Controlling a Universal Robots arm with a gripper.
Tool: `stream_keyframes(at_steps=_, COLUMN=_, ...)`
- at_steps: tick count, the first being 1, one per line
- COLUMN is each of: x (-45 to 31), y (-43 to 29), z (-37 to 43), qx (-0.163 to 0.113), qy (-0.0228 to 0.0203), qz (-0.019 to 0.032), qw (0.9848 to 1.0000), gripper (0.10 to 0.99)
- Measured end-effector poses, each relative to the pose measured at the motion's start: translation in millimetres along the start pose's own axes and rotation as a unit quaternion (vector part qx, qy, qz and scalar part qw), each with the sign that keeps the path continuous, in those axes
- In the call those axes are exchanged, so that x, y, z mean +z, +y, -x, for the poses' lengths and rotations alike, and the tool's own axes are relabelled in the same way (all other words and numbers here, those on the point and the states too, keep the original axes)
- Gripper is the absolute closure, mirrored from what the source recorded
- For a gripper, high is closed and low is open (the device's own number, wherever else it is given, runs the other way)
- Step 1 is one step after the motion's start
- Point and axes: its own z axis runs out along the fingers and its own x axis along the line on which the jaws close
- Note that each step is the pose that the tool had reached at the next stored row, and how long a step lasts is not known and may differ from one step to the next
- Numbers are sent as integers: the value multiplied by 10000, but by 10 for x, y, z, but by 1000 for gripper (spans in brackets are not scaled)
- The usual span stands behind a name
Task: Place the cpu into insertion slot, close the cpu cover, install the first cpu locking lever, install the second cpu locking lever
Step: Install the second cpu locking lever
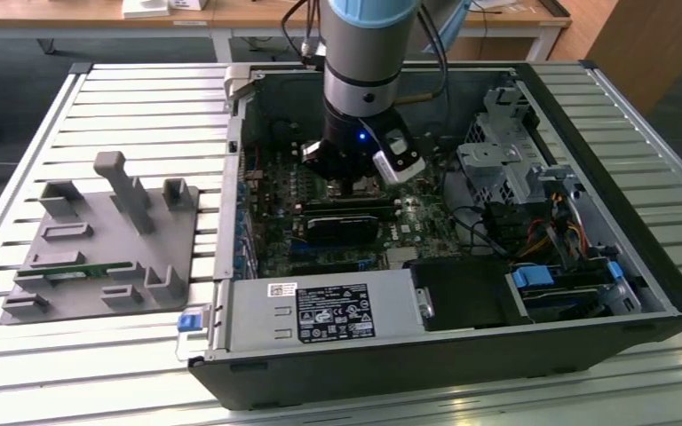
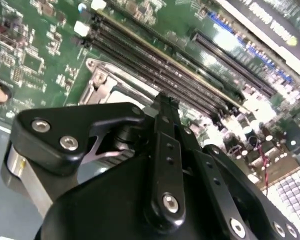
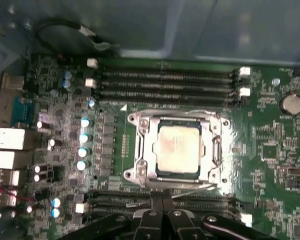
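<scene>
Room: wooden desks [image 1: 258, 13] behind, dark floor. Slatted metal table [image 1: 57, 355] carries open computer case [image 1: 436, 355] and grey fixture block [image 1: 104, 240] at exterior view's left. Arm reaches down into case over green motherboard [image 3: 275, 150]. Gripper [image 3: 162, 200] fingers pressed together, nothing between, just beside socket edge. Cpu cover [image 3: 145, 150] down, framing cpu [image 3: 177, 147] seated in insertion slot.
</scene>
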Motion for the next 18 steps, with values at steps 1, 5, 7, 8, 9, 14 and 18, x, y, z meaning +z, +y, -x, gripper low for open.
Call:
stream_keyframes(at_steps=1, x=1, y=-5, z=-1, qx=0, qy=-3, qz=68, qw=10000, gripper=980)
stream_keyframes(at_steps=5, x=-5, y=-53, z=-9, qx=1, qy=-8, qz=210, qw=9998, gripper=980)
stream_keyframes(at_steps=7, x=-10, y=-91, z=-16, qx=1, qy=-9, qz=221, qw=9998, gripper=980)
stream_keyframes(at_steps=8, x=-12, y=-105, z=-26, qx=2, qy=-8, qz=227, qw=9997, gripper=980)
stream_keyframes(at_steps=9, x=-13, y=-115, z=-40, qx=2, qy=-9, qz=240, qw=9997, gripper=980)
stream_keyframes(at_steps=14, x=5, y=-133, z=-113, qx=2, qy=-12, qz=299, qw=9996, gripper=980)
stream_keyframes(at_steps=18, x=69, y=-143, z=-121, qx=1, qy=-11, qz=301, qw=9995, gripper=980)
